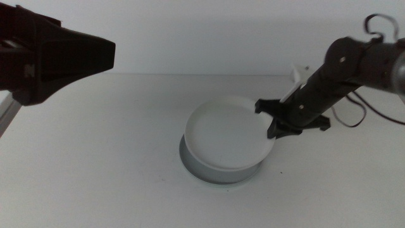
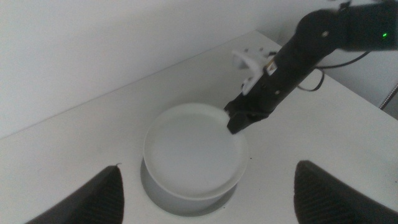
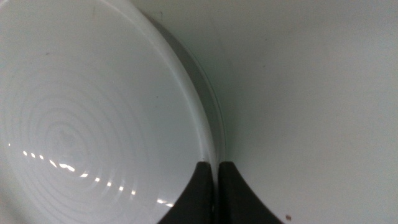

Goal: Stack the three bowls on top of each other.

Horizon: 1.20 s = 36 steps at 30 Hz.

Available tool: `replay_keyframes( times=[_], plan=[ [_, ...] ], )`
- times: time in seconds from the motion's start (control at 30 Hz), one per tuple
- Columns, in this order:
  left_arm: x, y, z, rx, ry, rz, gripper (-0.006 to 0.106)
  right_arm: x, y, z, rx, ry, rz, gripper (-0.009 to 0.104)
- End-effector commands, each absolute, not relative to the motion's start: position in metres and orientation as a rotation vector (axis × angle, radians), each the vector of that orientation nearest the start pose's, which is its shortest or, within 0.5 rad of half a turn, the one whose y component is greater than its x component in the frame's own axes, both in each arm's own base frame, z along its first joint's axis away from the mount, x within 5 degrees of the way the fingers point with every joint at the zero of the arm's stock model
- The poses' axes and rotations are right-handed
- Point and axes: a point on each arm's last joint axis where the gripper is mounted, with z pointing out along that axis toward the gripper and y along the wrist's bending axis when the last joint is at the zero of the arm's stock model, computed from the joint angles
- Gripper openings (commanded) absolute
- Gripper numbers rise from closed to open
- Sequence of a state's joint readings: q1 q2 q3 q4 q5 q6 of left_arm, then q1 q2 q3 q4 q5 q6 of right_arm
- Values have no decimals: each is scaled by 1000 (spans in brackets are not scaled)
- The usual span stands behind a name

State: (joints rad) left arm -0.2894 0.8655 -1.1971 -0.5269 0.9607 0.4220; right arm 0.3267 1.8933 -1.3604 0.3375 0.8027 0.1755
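Note:
The white bowl (image 1: pixel 226 132) is held tilted just over a pale grey bowl (image 1: pixel 212 166) near the table's middle. A thin pale rim shows under the grey one, and I cannot tell whether it is the mint green bowl. My right gripper (image 1: pixel 269 120) comes in from the right and is shut on the white bowl's right rim. The right wrist view shows its jaws (image 3: pixel 216 165) pinching that rim (image 3: pixel 208 134), with a darker bowl's edge (image 3: pixel 202 74) just below. My left gripper (image 1: pixel 104 54) hovers high at the left, open and empty, and its wrist view shows the stack (image 2: pixel 193 155).
The white tabletop (image 1: pixel 95 158) spreads around the stack, with a white wall behind it. The right arm's cable (image 1: pixel 354 114) hangs at the far right. A pale metal frame piece (image 1: pixel 5 114) shows at the left edge.

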Motion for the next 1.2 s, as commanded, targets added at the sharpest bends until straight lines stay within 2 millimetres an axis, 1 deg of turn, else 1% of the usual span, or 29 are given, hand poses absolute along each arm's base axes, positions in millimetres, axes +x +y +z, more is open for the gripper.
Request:
replay_keyframes(
  times=[0.0, 0.17, 0.23, 0.3, 0.33, 0.37, 0.4, 0.47, 0.53, 0.6, 0.67, 0.73, 0.77, 0.8, 0.87, 0.97, 1.03, 1.07, 1.13, 1.17],
  plan=[
    [123, -76, 448, 648, 1923, -555, 94, 369, 153, 201, 41, 2859, 509, -3],
    [123, -76, 448, 648, 1923, -555, 94, 371, 155, 186, 37, 2889, 498, -3],
    [123, -76, 448, 648, 1923, -555, 94, 371, 155, 186, 37, 2893, 497, -2],
    [123, -76, 448, 648, 1923, -555, 94, 371, 156, 186, 18, 2891, 505, 0],
    [123, -76, 448, 648, 1923, -555, 94, 371, 156, 186, 17, 2890, 512, 4],
    [123, -76, 448, 648, 1923, -555, 94, 371, 157, 186, 24, 2890, 521, 7],
    [123, -76, 448, 648, 1923, -555, 94, 371, 157, 186, 26, 2890, 523, 14],
    [123, -76, 448, 648, 1923, -555, 94, 371, 157, 186, 30, 2890, 533, 29],
    [123, -76, 448, 648, 1923, -555, 94, 370, 158, 187, 1, 2893, 538, 46],
    [123, -76, 448, 648, 1923, -555, 94, 369, 156, 195, -34, 2882, 540, 60],
    [123, -76, 448, 648, 1923, -555, 94, 369, 152, 212, -81, 2828, 539, 70],
    [123, -76, 448, 648, 1923, -555, 94, 367, 145, 239, -136, 2742, 542, 79],
    [123, -76, 448, 648, 1923, -555, 94, 365, 141, 252, -155, 2703, 541, 82],
    [123, -76, 448, 648, 1923, -555, 94, 361, 135, 268, -162, 2657, 541, 85],
    [123, -76, 448, 648, 1923, -555, 94, 349, 120, 298, -167, 2602, 526, 85],
    [123, -76, 448, 648, 1923, -555, 94, 319, 93, 345, -190, 2531, 424, 85],
    [123, -76, 448, 648, 1923, -555, 94, 291, 75, 371, -161, 2481, 324, 85],
    [123, -76, 448, 648, 1923, -555, 94, 278, 68, 379, -134, 2456, 293, 85],
    [123, -76, 448, 648, 1923, -555, 94, 244, 54, 396, -63, 2386, 231, 85],
    [123, -76, 448, 648, 1923, -555, 94, 231, 49, 398, -24, 2359, 221, 85]
  ],
)
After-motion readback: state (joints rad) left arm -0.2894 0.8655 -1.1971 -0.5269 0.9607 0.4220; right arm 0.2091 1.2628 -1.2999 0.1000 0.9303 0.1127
